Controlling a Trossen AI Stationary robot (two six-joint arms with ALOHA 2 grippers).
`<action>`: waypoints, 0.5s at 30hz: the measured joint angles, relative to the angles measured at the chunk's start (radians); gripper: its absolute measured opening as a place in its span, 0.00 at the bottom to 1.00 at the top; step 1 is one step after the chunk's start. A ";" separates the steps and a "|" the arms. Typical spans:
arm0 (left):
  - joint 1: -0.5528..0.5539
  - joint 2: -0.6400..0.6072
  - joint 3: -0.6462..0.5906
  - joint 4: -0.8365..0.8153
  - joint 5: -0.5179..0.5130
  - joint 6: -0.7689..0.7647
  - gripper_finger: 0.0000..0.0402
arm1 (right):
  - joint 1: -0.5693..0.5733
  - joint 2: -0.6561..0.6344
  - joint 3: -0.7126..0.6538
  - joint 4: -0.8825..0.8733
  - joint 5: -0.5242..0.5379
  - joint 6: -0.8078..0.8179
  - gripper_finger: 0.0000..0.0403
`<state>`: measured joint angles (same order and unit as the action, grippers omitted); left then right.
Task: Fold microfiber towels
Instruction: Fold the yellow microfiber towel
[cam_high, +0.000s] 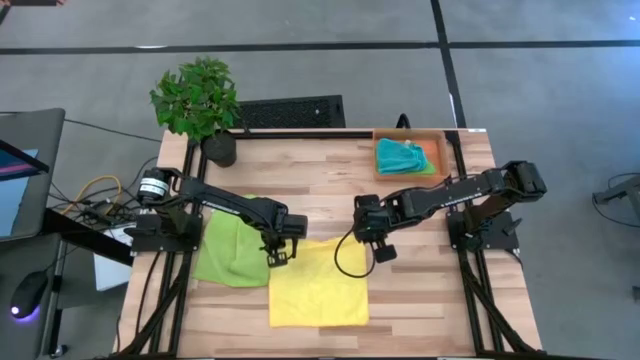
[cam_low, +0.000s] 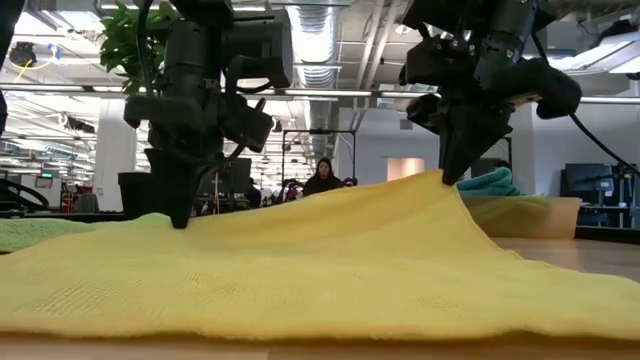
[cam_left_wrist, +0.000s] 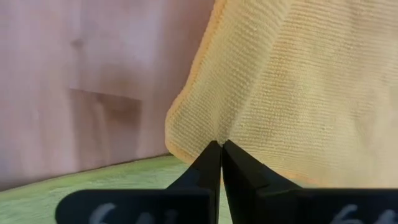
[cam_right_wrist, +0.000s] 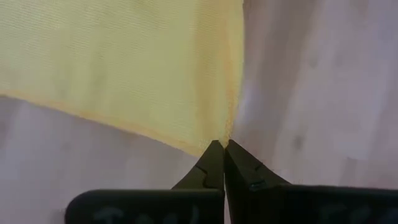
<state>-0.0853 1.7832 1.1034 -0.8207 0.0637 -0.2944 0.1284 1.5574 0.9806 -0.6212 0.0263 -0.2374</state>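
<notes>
both grippers (cam_high: 279, 256) (cam_high: 383, 250) pinch yellow towel (cam_high: 318, 290)

Grey floor (cam_high: 300, 25), ceiling ducts (cam_low: 340, 20)

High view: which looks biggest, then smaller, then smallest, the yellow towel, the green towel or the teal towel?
1. yellow towel
2. green towel, partly hidden under the left arm and the yellow one
3. teal towel, bunched in the orange tray

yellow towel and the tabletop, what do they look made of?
Yellow towel: looks like soft microfiber-type cloth, matte; the left wrist view shows a fine ribbed weave and a stitched edge. It drapes limply where the left tool and right tool pinch its corners.
Tabletop: appears to be pale wood planks, smooth satin finish, with visible board seams and grain.
</notes>
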 joint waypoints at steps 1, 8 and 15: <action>0.000 -0.001 0.000 0.000 -0.024 -0.008 0.00 | 0.000 0.000 0.000 -0.001 0.030 0.000 0.04; -0.003 -0.034 0.001 -0.008 -0.238 -0.119 0.00 | -0.023 0.000 0.000 -0.009 0.207 0.001 0.03; -0.073 -0.051 0.004 -0.012 -0.361 -0.190 0.00 | -0.003 -0.003 0.030 -0.063 0.211 -0.007 0.04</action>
<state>-0.1585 1.7327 1.1073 -0.8329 -0.2968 -0.4845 0.1258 1.5547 1.0107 -0.6840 0.2375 -0.2444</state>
